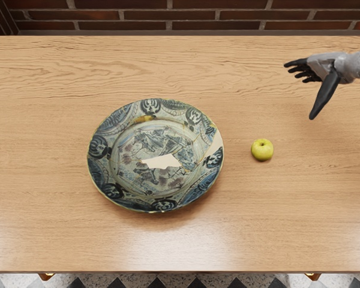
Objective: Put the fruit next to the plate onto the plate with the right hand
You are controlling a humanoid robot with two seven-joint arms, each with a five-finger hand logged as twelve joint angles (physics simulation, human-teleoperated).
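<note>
The apple (262,149) sits on the counter (48,90) right of the plate (102,147); the right hand (318,75), fingers spread wide, hovers upper right.

Simulated domestic interior, most like a dining room or a home kitchen. A broad worktop (60,78) of light, oak-grained wood fills the view. Behind its far edge runs a brick wall (168,15) of red courses with pale mortar joints, and below its near edge shows a floor (168,282) of dark and speckled light tiles laid in a diamond check. A blue-patterned decorative plate (98,147) and a small yellow-green fruit (262,149) on the wood suit a household setting.
</note>
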